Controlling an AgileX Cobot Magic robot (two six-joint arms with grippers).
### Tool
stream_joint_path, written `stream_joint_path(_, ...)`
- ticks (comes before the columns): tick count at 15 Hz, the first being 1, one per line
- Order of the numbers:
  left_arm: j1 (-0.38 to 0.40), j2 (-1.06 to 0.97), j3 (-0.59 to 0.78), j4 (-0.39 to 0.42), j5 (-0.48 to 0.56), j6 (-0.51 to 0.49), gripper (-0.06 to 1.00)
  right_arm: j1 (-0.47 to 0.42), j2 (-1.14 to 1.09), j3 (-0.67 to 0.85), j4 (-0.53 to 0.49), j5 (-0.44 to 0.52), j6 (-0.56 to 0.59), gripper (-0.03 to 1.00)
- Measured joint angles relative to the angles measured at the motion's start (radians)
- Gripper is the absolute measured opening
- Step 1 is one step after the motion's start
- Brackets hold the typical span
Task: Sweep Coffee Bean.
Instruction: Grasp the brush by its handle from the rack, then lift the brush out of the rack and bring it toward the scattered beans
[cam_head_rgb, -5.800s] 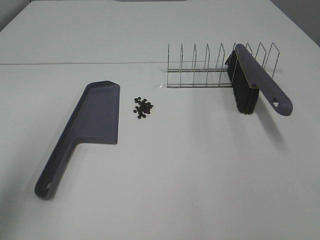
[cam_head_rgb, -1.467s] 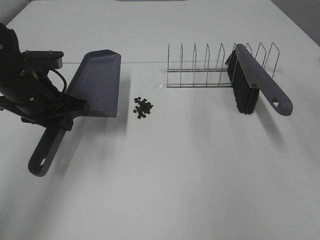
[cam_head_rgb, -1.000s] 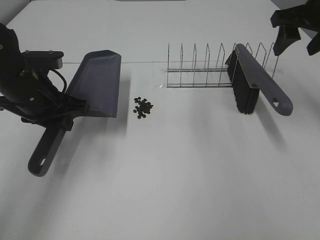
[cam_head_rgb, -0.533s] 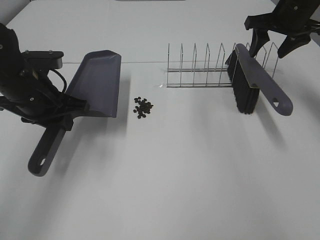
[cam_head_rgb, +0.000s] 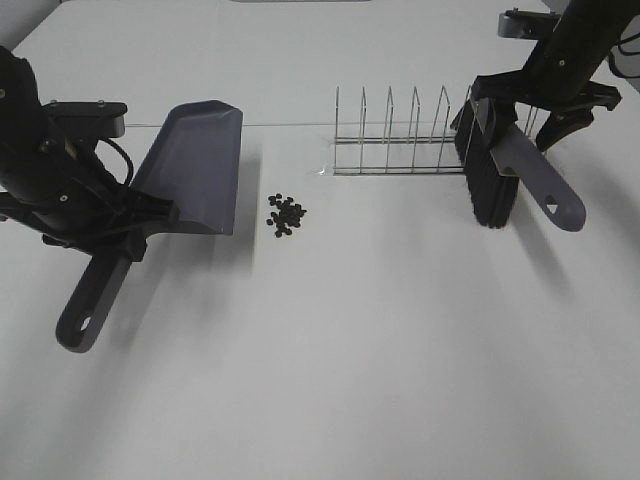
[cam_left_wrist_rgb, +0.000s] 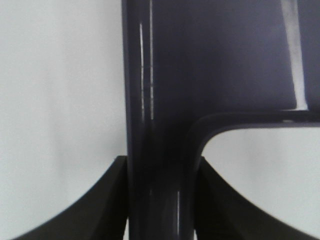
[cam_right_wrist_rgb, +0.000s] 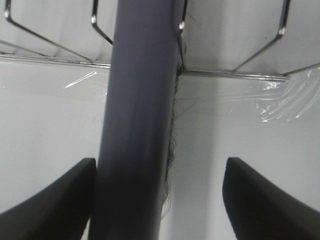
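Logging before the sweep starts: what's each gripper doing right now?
Left gripper: shut on the dustpan.
Right gripper: open, straddling the brush, not gripping.

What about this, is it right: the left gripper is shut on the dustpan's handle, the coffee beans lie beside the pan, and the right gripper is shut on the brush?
One slip: the right gripper is open, jaws apart either side of the brush, as the right wrist view shows. The left gripper, dustpan and coffee beans are as you said.
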Motion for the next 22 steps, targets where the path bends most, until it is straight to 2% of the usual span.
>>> stream_joint_path(3,0.000,0.000,0.000,0.000,0.000,0.000,0.36,0.000,0.037,0.000,0.001,-0.036,0.005,0.63)
stream_joint_path(4,0.000,0.000,0.000,0.000,0.000,0.000,0.36,0.000,0.038,0.000,0.003,-0.036,0.005,0.57)
stream_joint_path(5,0.000,0.000,0.000,0.000,0.000,0.000,0.36,0.001,0.038,0.000,0.015,-0.036,0.005,0.43)
stream_joint_path(6,0.000,0.000,0.000,0.000,0.000,0.000,0.36,0.007,0.038,0.000,0.022,-0.036,0.005,0.35)
stream_joint_path(11,0.000,0.000,0.000,0.000,0.000,0.000,0.36,0.009,0.038,-0.003,0.054,-0.026,0.006,0.35)
stream_joint_path(16,0.000,0.000,0.000,0.000,0.000,0.000,0.36,0.008,-0.024,-0.122,0.042,0.103,0.008,0.35)
stream_joint_path(19,0.000,0.000,0.000,0.000,0.001,0.000,0.36,0.008,-0.137,-0.140,0.028,0.177,0.056,0.35)
stream_joint_path(22,0.000,0.000,0.000,0.000,0.004,0.000,0.36,0.010,-0.202,-0.134,-0.023,0.196,0.086,0.35)
